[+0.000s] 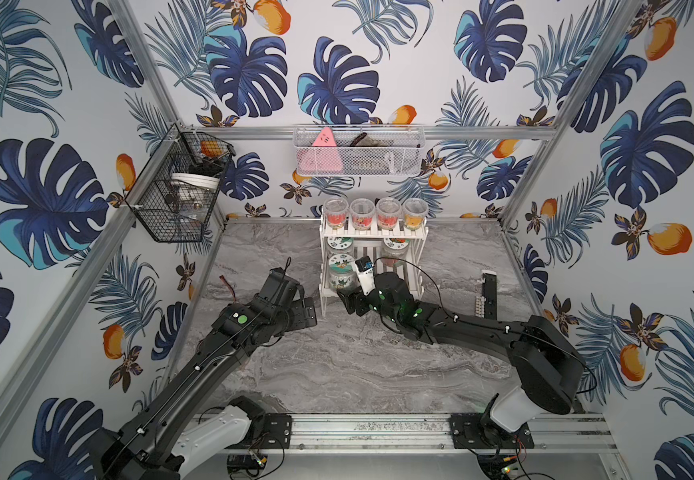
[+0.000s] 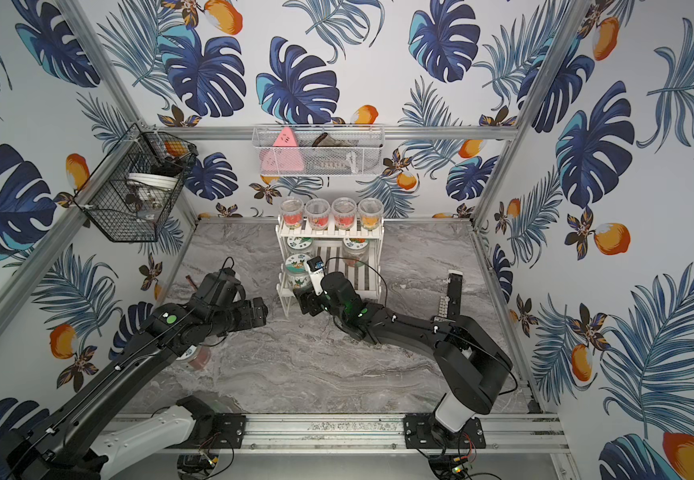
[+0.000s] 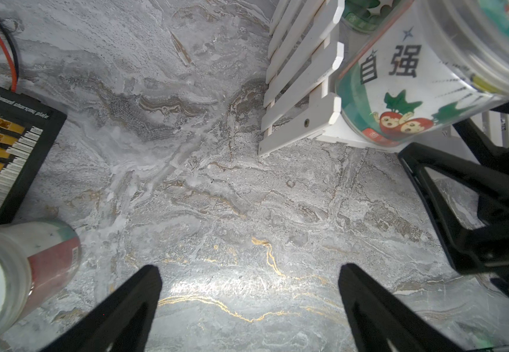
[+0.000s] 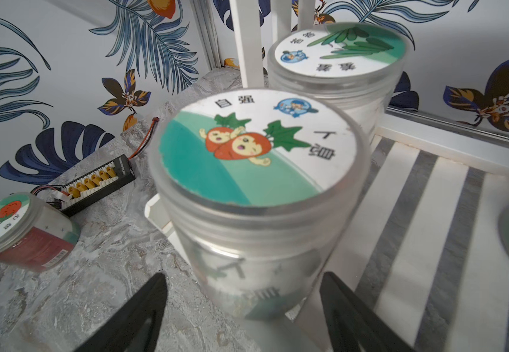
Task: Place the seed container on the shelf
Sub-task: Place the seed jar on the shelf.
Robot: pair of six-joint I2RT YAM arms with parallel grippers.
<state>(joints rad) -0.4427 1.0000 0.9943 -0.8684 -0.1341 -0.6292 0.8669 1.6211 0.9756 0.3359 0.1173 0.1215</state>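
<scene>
The seed container (image 4: 256, 146), a clear jar with a radish picture on its lid, stands upright at the front left corner of the shelf's (image 4: 414, 213) lower tier. It shows in both top views (image 1: 339, 266) (image 2: 296, 266) and in the left wrist view (image 3: 399, 91). My right gripper (image 4: 242, 275) is open just in front of it, a finger on either side with a gap to the jar (image 1: 347, 300). My left gripper (image 3: 248, 268) is open over bare table, left of the shelf (image 1: 310, 311), with nothing between its fingers.
A red-labelled jar (image 4: 18, 231) (image 2: 198, 357) lies on the table near the left arm, beside a black charging plate (image 3: 12, 146). Several cups (image 1: 374, 212) fill the upper tier, and other jars (image 4: 338, 55) stand on the lower one. A black wire basket (image 1: 179, 191) and a white mesh basket (image 1: 358, 151) hang on the walls.
</scene>
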